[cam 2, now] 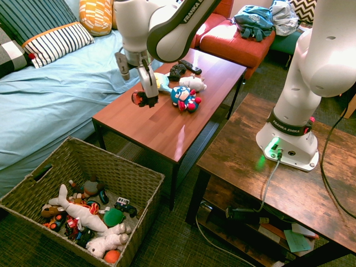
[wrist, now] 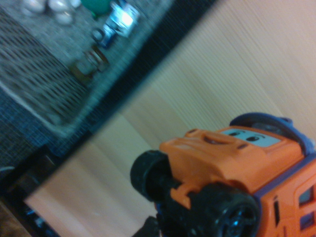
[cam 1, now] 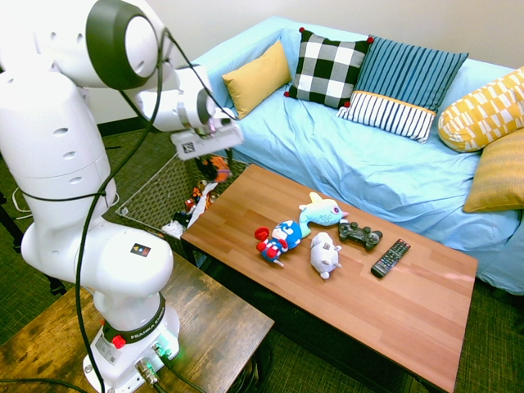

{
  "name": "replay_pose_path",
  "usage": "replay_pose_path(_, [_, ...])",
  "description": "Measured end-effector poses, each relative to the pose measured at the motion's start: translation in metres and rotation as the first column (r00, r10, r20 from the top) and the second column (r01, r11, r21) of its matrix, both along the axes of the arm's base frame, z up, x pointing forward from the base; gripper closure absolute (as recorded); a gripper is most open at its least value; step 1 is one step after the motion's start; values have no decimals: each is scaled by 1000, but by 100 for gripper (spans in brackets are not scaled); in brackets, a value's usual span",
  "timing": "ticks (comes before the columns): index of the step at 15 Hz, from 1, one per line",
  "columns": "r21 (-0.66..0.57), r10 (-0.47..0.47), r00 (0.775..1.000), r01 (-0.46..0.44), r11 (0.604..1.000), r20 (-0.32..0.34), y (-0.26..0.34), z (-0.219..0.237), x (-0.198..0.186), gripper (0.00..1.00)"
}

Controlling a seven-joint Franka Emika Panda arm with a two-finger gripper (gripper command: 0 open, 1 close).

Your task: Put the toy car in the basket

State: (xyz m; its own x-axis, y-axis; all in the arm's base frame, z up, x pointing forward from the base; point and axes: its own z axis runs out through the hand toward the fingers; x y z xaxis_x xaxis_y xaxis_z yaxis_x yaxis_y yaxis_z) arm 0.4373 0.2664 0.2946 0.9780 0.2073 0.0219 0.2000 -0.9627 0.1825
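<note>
We find the gripper (cam 2: pixel 146 99) clamped on the toy car (cam 2: pixel 143 100), holding it in the air above the near end of the coffee table (cam 2: pixel 167 125). In the wrist view the car (wrist: pixel 237 177) shows orange with black wheels. The basket (cam 2: pixel 119 175) stands on the floor beside that table end, holding other toys; the car is not in it.
</note>
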Motion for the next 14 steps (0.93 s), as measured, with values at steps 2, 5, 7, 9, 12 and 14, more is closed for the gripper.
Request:
replay_pose_path(2, [-35,44,999,-45,998,-18,59,-2,-10,100])
replay_pose_path(5, [-73,74,994,-80,994,-76,99,-64,5,100])
replay_pose_path(7, [-84,90,992,-98,992,-92,121,-87,11,0])
replay_pose_path(9, [-93,105,991,-113,989,-85,137,-85,10,0])
replay_pose_path(12, [-99,103,991,-111,989,-81,137,-84,13,0])
replay_pose_path(14, [-103,102,992,-110,989,-80,136,-85,13,0])
